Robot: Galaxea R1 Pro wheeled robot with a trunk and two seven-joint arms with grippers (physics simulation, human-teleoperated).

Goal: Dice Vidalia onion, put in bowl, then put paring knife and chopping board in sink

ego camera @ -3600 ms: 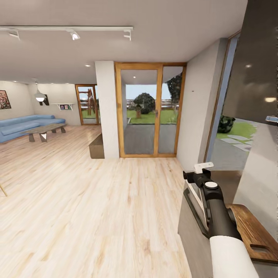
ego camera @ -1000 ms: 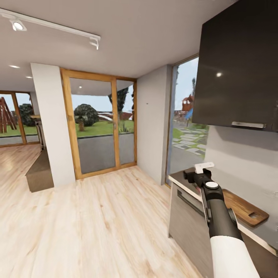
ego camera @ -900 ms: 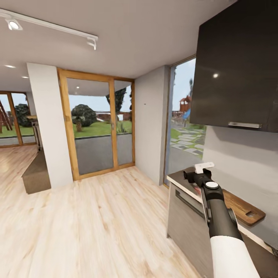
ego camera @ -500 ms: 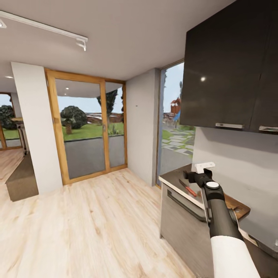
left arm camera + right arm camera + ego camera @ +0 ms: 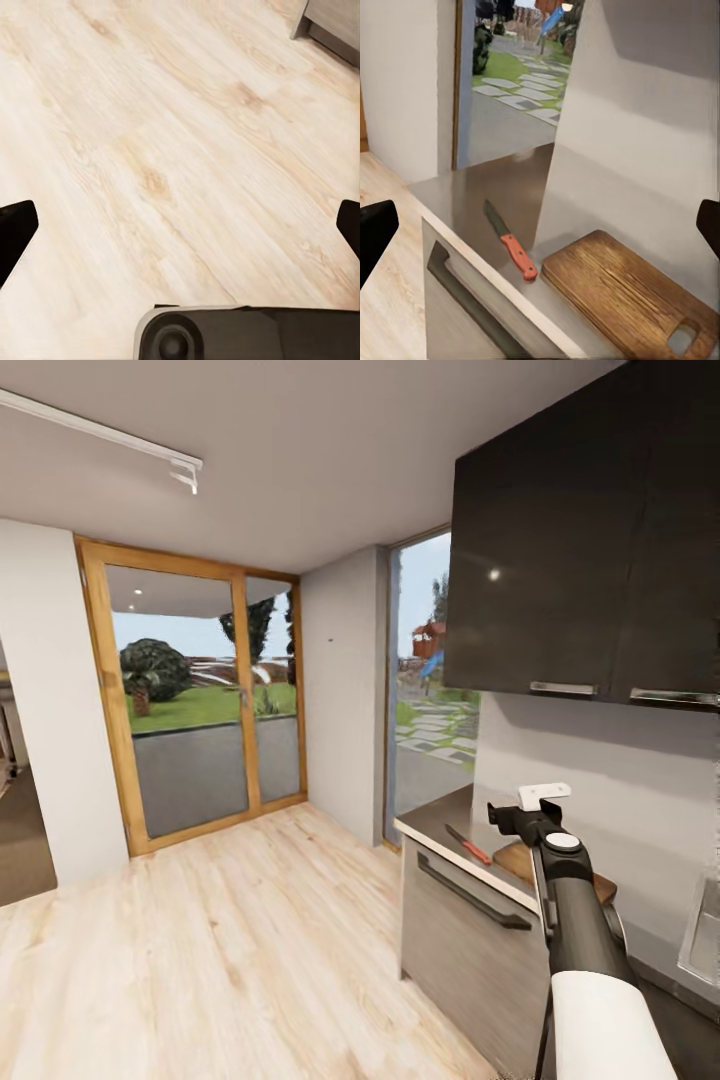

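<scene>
Right gripper (image 5: pixel 540 225), fingers spread and empty, faces the countertop (image 5: pixel 521 180); paring knife (image 5: pixel 510 241) lies just left of the chopping board (image 5: pixel 622 296), handle toward me. Right arm nearer.

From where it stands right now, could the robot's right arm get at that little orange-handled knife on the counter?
Probably yes. The paring knife lies in the open on the countertop, beside the chopping board, with nothing over it. The right gripper is open and pointed that way, though some gap remains, so the arm must extend further.
</scene>
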